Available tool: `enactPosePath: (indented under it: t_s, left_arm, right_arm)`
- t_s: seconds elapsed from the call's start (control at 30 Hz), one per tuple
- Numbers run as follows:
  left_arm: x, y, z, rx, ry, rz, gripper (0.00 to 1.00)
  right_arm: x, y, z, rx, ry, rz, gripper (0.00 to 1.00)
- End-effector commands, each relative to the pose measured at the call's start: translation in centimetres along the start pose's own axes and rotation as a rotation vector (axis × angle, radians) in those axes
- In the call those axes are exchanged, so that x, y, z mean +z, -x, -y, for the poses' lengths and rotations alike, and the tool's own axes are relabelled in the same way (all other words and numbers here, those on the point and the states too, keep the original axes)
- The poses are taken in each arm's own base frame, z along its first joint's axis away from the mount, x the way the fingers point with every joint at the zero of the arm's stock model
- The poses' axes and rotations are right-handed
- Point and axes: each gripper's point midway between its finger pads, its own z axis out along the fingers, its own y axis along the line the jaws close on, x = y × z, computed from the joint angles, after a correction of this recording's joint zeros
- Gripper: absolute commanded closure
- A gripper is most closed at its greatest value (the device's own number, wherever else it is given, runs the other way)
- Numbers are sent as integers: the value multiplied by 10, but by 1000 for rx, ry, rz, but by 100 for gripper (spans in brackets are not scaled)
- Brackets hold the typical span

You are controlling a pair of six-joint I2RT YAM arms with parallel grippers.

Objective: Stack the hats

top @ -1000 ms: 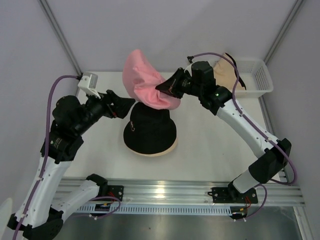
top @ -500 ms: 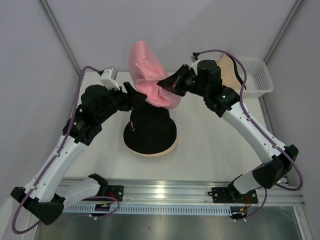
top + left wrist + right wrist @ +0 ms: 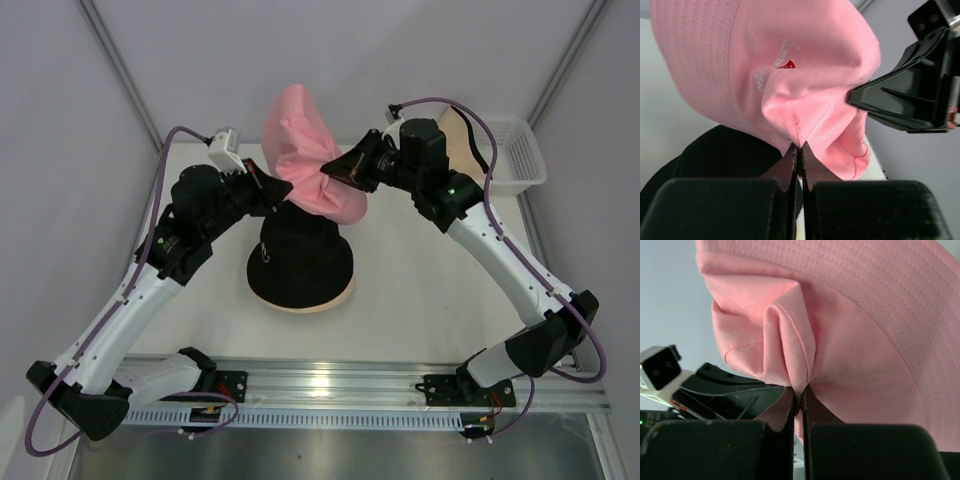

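Note:
The pink hat (image 3: 308,160) hangs in the air above the black hat (image 3: 300,258), which sits on a pale peach hat (image 3: 325,303) whose brim peeks out beneath. My right gripper (image 3: 337,172) is shut on a fold of the pink hat (image 3: 865,330) from the right. My left gripper (image 3: 281,192) is shut on its lower edge from the left. In the left wrist view the jaws (image 3: 800,148) pinch pink fabric (image 3: 765,60), with the black hat (image 3: 715,157) below. The right gripper (image 3: 801,391) pinches a pleat.
A white lattice basket (image 3: 522,152) stands at the back right with a cream-beige hat (image 3: 455,148) in it. Grey walls enclose the table on the left, right and back. The two grippers are close together over the middle of the table.
My left arm has swung right and slightly down to the pink hat, and its gripper has gone from open to shut on the fabric. The right gripper kept its hold, shifting slightly right.

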Motion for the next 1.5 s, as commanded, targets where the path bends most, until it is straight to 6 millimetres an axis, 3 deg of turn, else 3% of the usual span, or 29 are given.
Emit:
enactPosePath:
  t_s: [0.0,0.07,0.1,0.23,0.4,0.47,0.63,0.67,0.7,0.87,1.03,1.2,1.23,1.3,1.37,1.4,1.47]
  left_arm:
    - [-30,45,36,-45,-81,107,99]
    - [-46,51,47,-58,-107,100,99]
    - [-61,65,57,-58,-122,114,99]
    - [-89,83,69,-58,-127,137,99]
    - [-108,78,73,-103,-138,117,99]
    - [-109,63,66,-141,-113,77,99]
    - [-124,29,48,-239,-80,26,99]
    - [-121,15,39,-262,-54,0,99]
    - [-126,13,36,-268,-48,6,99]
    - [-114,-9,-1,-248,94,6,99]
    - [-95,-23,-25,-185,172,-5,99]
    - [-79,-20,-61,-128,303,4,98]
    - [-74,-19,-64,-126,291,0,96]
    - [-70,-18,-75,-151,276,-5,83]
    - [-67,-15,-82,-138,267,8,66]
    - [-68,-12,-91,-139,292,20,52]
    - [-67,-10,-104,-139,308,26,38]
  right_arm:
    - [-19,19,-14,-106,13,44,100]
    - [-28,27,-10,-163,-32,61,100]
    - [-31,31,-10,-180,-41,71,100]
    - [-44,38,-16,-239,-54,100,100]
    - [-53,34,-24,-246,-38,82,100]
    - [-53,22,-20,-229,-46,53,100]
    - [-46,-22,25,-119,-133,-66,100]
    - [-45,-29,27,-113,-139,-83,100]
    - [-45,-34,32,-110,-156,-96,100]
    - [-33,-42,63,-140,-258,-93,100]
    - [-11,-50,70,-136,-235,-143,100]
    - [3,-61,76,-115,-213,-205,100]
    - [6,-65,77,-111,-201,-226,100]
    - [8,-68,72,-116,-169,-243,100]
    - [9,-70,65,-129,-134,-251,100]
    - [9,-70,61,-138,-113,-252,100]
    - [9,-69,56,-156,-96,-255,100]
